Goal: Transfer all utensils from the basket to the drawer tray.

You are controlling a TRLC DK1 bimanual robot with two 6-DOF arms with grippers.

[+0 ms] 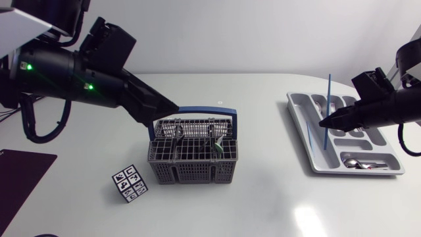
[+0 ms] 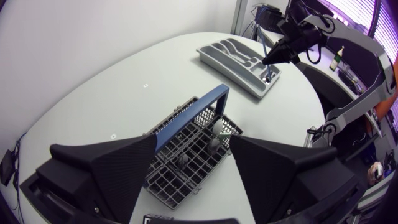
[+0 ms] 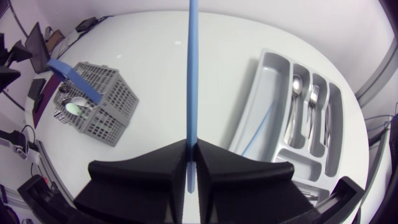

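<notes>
A grey wire basket (image 1: 191, 170) with a blue handle (image 1: 197, 110) stands mid-table and holds a few utensils (image 1: 217, 146), one with green on it. My left gripper (image 1: 172, 108) hovers open just above the basket's left rim; in the left wrist view its fingers (image 2: 118, 168) stand wide apart over the basket (image 2: 171, 183). At the right, my right gripper (image 1: 323, 122) is shut on a long blue stick (image 1: 329, 99), held upright over the grey drawer tray (image 1: 355, 172). A second blue stick (image 3: 258, 134) lies in the tray's long compartment (image 3: 298, 158), with spoons and forks (image 3: 305, 99) in others.
A small black-and-white tag cube (image 1: 129, 184) sits in front of the basket on the left. A dark mat (image 1: 20, 174) lies at the table's near left edge. Bare white table separates the basket from the tray.
</notes>
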